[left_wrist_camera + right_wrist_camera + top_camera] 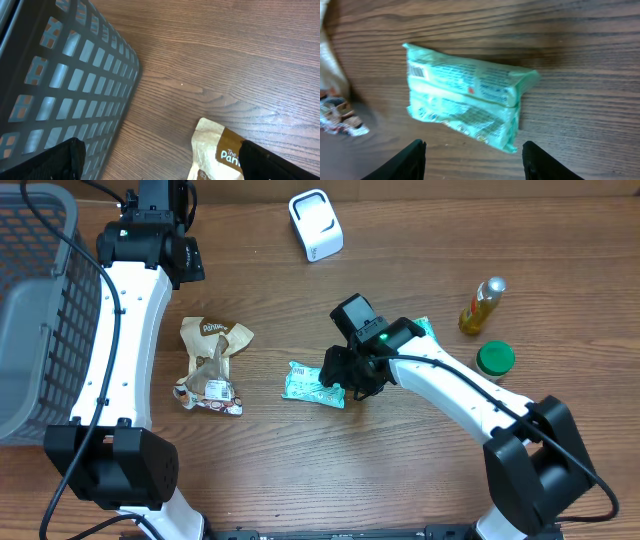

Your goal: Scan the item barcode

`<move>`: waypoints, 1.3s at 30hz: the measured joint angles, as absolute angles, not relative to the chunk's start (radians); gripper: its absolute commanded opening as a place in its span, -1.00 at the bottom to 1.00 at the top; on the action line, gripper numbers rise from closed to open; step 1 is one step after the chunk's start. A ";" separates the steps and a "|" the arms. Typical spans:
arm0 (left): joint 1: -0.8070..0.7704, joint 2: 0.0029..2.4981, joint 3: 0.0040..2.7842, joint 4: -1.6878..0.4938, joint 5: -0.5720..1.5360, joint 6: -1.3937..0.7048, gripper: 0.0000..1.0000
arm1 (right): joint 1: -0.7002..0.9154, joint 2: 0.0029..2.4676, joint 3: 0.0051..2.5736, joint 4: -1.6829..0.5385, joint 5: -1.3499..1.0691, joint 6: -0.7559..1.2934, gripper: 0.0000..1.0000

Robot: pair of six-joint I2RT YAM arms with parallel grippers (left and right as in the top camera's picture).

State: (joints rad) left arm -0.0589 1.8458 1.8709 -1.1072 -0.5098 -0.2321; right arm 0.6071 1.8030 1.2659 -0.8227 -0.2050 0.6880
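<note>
Lying flat on the wooden bench, the mint-green crinkled plastic packet is found just ahead of the right tool, spread and empty; it should be pinched across its width, the printed barcode left uncovered.

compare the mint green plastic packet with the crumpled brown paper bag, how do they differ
The mint green plastic packet is fairly flat and rectangular; the crumpled brown paper bag is creased and twisted. The packet lies mid-table; the bag lies further left, beside the left arm. The packet shows a barcode near one end; the bag shows none I can make out. Both lie on the wooden table, neither gripped.
</note>
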 measured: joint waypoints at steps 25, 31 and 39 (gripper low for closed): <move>-0.059 1.846 1.871 -1.107 -0.510 -0.232 0.99 | 0.609 1.822 0.999 -0.402 -0.223 0.828 -0.17; -0.059 1.846 1.871 -1.107 -0.510 -0.232 0.99 | 0.608 1.822 0.988 -0.374 -0.229 0.837 -0.31; -0.059 1.846 1.871 -1.107 -0.510 -0.232 0.99 | 0.574 1.822 0.988 -0.374 -0.299 0.778 -0.93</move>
